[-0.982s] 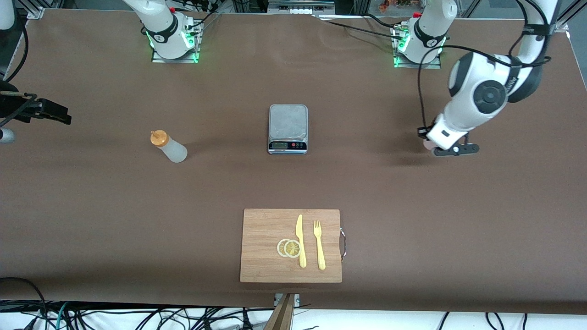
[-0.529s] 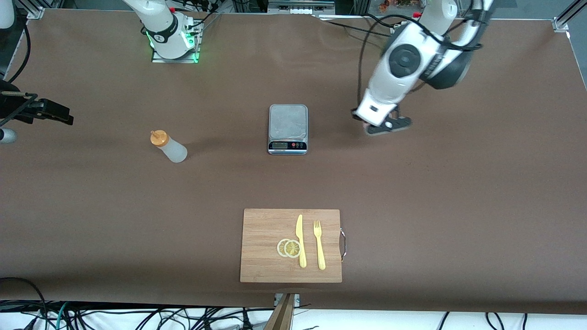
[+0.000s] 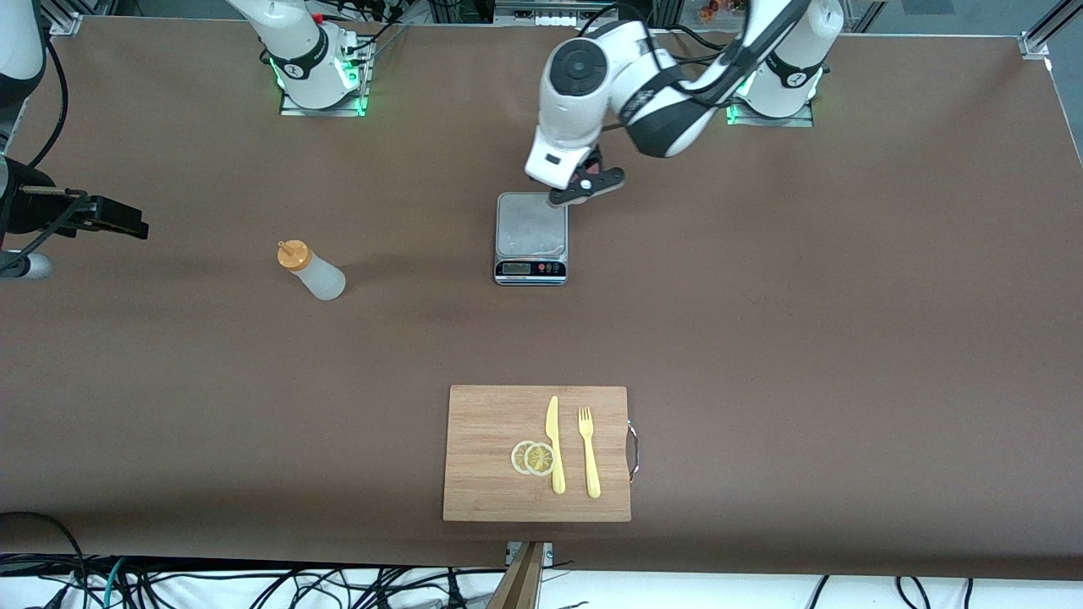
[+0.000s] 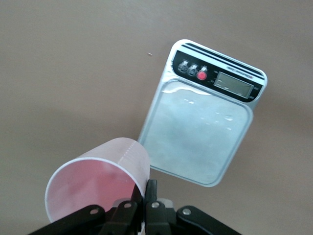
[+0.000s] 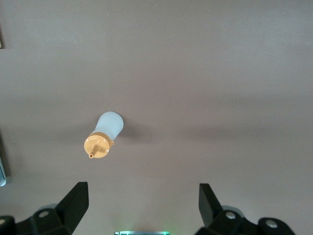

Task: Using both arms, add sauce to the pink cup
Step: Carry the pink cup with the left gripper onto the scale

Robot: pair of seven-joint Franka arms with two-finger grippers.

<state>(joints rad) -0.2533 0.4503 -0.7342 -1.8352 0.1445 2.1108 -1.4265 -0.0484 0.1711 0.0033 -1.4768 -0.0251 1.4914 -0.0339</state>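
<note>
My left gripper [image 3: 585, 183] is shut on the rim wall of the pink cup [image 4: 98, 178] and holds it in the air over the edge of the silver scale [image 3: 530, 224] that is farther from the front camera. In the left wrist view the gripper [image 4: 146, 188] pinches the cup wall, and the scale [image 4: 200, 132] lies below beside the cup. The cup is hidden by the arm in the front view. The sauce bottle [image 3: 311, 271] stands on the table toward the right arm's end. My right gripper [image 3: 127, 227] is open and empty. It hangs above the table near the bottle [image 5: 105, 137], apart from it.
A wooden cutting board [image 3: 482, 457] lies near the front edge with a yellow knife [image 3: 554, 444], a yellow fork [image 3: 589, 452] and two lemon slices [image 3: 533, 458] on it. The scale's display [image 3: 516, 269] faces the front camera.
My left arm has swung from the left arm's end of the table to the scale, carrying the pink cup. My right gripper has edged slightly toward the bottle.
</note>
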